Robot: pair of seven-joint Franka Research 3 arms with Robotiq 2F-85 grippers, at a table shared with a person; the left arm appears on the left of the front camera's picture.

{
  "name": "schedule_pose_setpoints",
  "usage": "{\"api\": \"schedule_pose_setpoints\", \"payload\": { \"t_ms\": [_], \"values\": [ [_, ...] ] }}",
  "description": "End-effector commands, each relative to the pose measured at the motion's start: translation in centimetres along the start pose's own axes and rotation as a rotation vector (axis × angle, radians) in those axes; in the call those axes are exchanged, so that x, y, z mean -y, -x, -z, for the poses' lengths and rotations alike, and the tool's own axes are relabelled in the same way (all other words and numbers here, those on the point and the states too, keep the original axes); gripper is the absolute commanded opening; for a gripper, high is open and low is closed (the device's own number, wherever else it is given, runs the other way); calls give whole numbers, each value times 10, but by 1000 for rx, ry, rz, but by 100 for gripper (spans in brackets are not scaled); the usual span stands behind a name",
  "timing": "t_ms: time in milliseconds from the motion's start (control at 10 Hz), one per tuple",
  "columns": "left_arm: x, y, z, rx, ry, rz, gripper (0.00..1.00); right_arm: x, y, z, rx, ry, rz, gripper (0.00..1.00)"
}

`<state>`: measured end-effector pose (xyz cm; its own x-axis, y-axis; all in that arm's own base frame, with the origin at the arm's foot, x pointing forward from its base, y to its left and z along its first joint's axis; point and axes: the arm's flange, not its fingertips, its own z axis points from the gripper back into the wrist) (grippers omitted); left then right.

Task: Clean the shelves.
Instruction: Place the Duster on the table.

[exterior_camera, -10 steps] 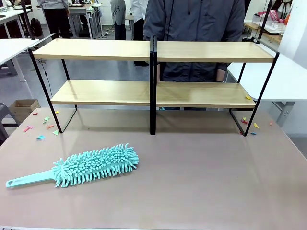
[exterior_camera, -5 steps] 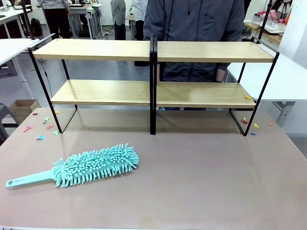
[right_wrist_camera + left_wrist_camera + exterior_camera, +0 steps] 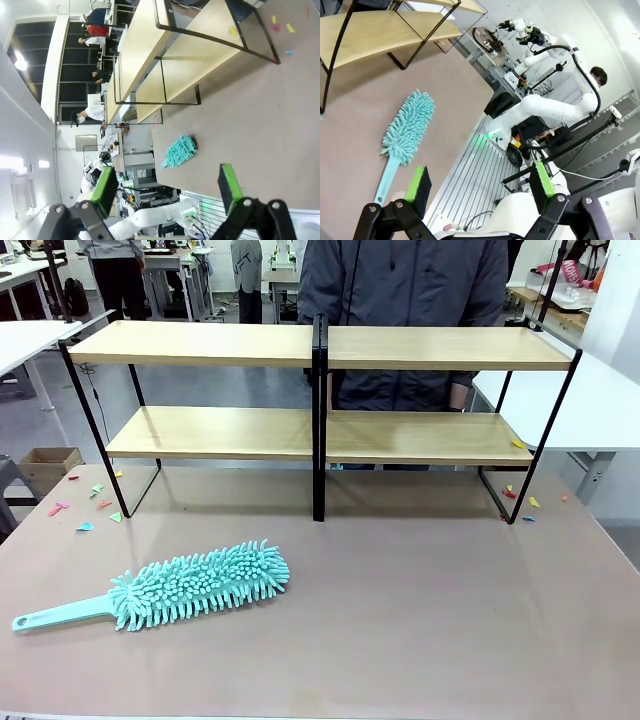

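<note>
The shelves (image 3: 200,343) stand across the far half of the brown table: two tiers of light wooden boards on a black frame, with a black centre post (image 3: 319,420). The rack also appears as the shelves (image 3: 375,32) in the left wrist view and the shelves (image 3: 195,57) in the right wrist view. A teal fluffy duster (image 3: 195,583) lies on the table at the front left, its handle pointing left. My left gripper (image 3: 480,187) is open above the table edge near the duster (image 3: 410,127). My right gripper (image 3: 167,187) is open, high over the table, holding nothing.
A person in a dark jacket (image 3: 405,285) stands behind the rack. Small coloured paper scraps (image 3: 95,502) lie on the table at the left, and more scraps (image 3: 520,495) at the right, one on the lower right board. White tables flank both sides.
</note>
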<state>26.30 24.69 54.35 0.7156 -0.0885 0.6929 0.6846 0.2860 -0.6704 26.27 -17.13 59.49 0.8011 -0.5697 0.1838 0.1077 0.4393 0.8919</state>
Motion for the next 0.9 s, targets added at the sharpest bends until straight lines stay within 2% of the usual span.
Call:
{"api": "schedule_pose_setpoints", "payload": {
  "t_ms": [0,800],
  "values": [
    [4,0,1,15,-3,-12,100,-2,0,-1,-3,-21,-12,100],
    [4,0,1,15,-3,-12,100,-2,0,-1,-3,-21,-12,100]
  ]
}}
